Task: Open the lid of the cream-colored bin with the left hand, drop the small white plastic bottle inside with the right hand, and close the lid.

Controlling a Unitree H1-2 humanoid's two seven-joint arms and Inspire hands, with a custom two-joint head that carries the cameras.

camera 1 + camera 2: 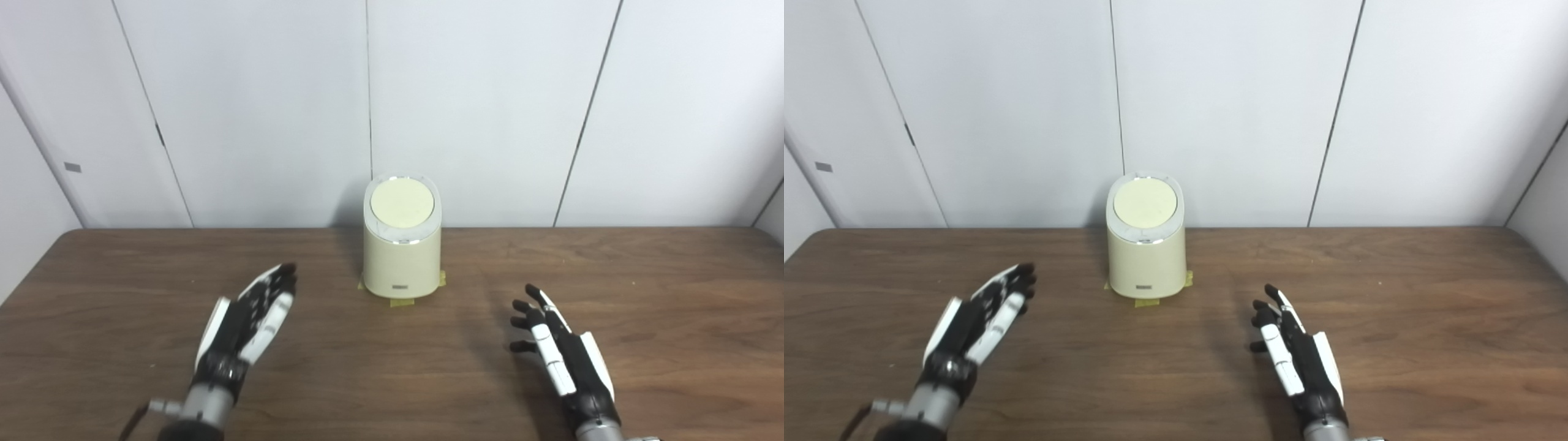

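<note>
The cream-colored bin (401,257) stands upright at the back middle of the wooden table (392,380), near the wall. Its round lid (402,202) is down and closed. My left hand (254,315) is open and empty, fingers stretched out, to the front left of the bin and apart from it. My right hand (554,343) is open and empty, to the front right of the bin. No small white plastic bottle shows in either view.
Yellow tape pieces (401,301) lie under the bin's base. White wall panels (478,110) rise right behind the table's back edge.
</note>
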